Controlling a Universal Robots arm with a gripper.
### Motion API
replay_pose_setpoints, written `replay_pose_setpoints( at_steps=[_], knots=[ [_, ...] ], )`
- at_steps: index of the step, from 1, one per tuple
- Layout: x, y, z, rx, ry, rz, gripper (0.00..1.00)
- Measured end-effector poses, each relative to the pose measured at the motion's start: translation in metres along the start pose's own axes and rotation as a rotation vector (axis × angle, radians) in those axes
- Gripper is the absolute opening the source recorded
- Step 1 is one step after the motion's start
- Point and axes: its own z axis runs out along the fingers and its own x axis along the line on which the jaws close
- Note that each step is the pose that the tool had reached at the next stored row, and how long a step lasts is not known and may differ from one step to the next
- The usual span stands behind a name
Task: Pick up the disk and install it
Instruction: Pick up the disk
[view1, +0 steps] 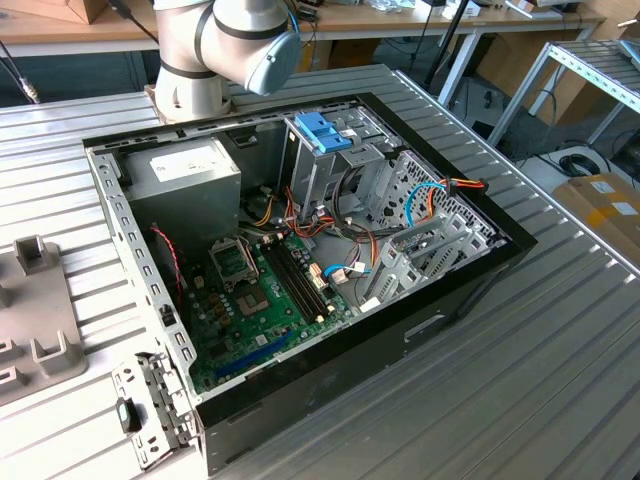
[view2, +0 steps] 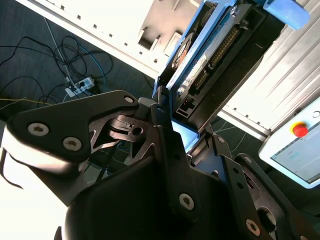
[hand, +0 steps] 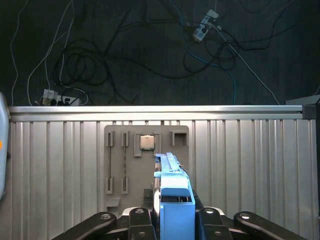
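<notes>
Over the grey fixture plate (hand: 116, 150) on the ribbed table (hand: 250, 165), the hand (hand: 175, 220) is clenched on the disk (hand: 174, 200). It pinches one end of the light-blue carrier so the drive points edge-on towards the plate. The open computer case (view1: 440, 330) sits on the table too, its drive cage (view1: 330, 165) upright, probably the slot meant for it.

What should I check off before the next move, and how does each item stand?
1. Disk in claw: ok, clamped.
2. Carrier on disk: ok, blue rails fitted.
3. Case open: ok, no side panel.
4. Cage slot free: cannot tell.
5. Cables clear of cage: not ok, several run beside it.
</notes>
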Motion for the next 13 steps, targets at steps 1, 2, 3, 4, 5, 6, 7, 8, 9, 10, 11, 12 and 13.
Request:
replay_pose_setpoints(
  at_steps=[1, 2, 3, 4, 5, 6, 7, 8, 9, 10, 11, 12, 13],
  knots=[
    [0.0002, 0.0, 0.0, 0.0, 0.0, 0.0, 0.37],
    [0.0003, 0.0, 0.0, 0.0, 0.0, 0.0, 0.37],
    [0.0003, 0.0, 0.0, 0.0, 0.0, 0.0, 0.37],
    [0.0004, 0.0, 0.0, 0.0, 0.0, 0.0, 0.37],
    [0.0005, 0.0, 0.0, 0.0, 0.0, 0.0, 0.37],
    [0.0007, 0.0, -0.0001, 0.0, 0.0, 0.0, 0.37],
    [0.0009, 0.0, 0.0, 0.0, 0.0, 0.0, 0.37],
    [0.0013, 0.0, -0.0001, 0.0, 0.0, 0.0, 0.37],
    [0.0016, 0.0, -0.0001, -0.0001, 0.0, 0.0, 0.37],
    [0.0022, 0.0, -0.0001, 0.0, 0.0, 0.0, 0.37],
    [0.0028, 0.0, -0.0002, 0.0, 0.0, 0.0, 0.37],
    [0.0033, 0.0, -0.0002, 0.0, 0.0, 0.0, 0.37],
    [0.0039, 0.0, -0.0002, 0.0, 0.0, 0.0, 0.37]
  ],
)
